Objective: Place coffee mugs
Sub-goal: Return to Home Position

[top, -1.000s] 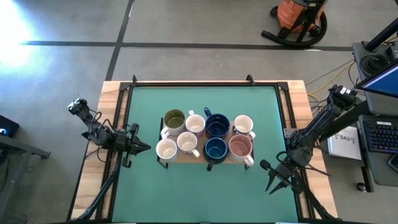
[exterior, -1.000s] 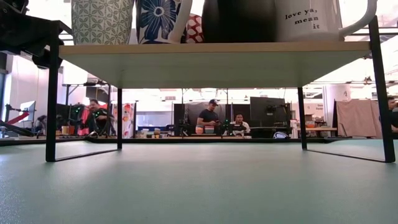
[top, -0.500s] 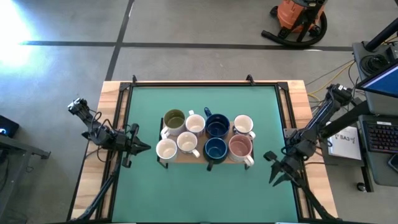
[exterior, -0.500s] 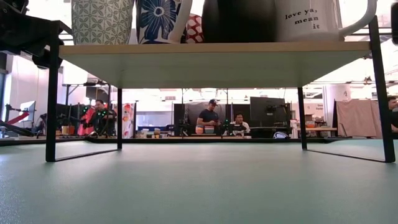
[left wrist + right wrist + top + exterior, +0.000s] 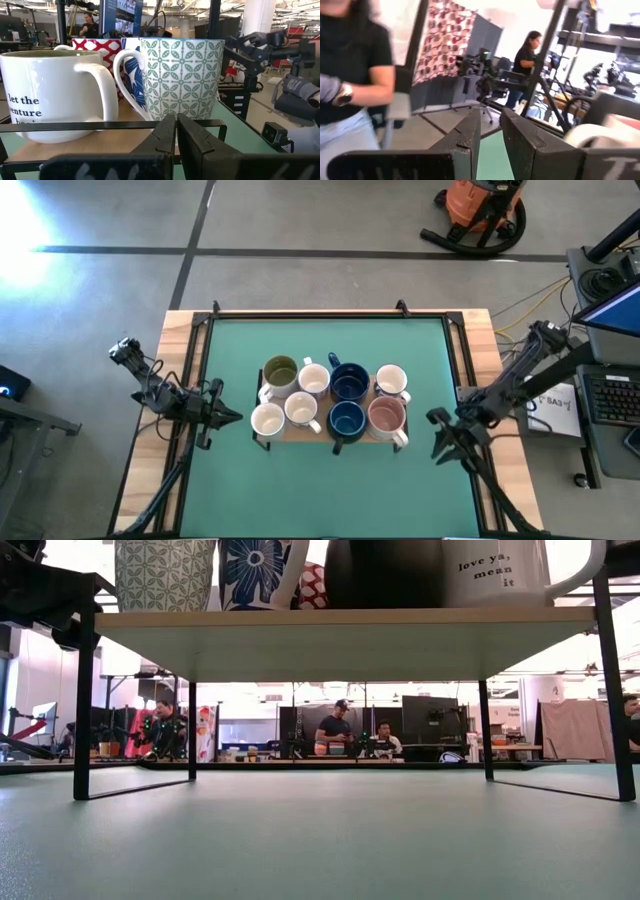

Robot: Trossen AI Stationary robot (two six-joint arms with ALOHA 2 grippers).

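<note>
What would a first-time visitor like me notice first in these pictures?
Eight ceramic coffee mugs crowd a small wooden shelf on black metal legs in the middle of the green table: two dark navy, one pinkish, one olive-green inside, four white. The left pincer points at the shelf from the table's left edge; the right pincer hangs near its right edge.

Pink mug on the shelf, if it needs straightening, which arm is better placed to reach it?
Right, probably. The right gripper sits just off the right end of the shelf, nearest the pink mug; the left gripper waits at the opposite end, with other mugs between.
</note>
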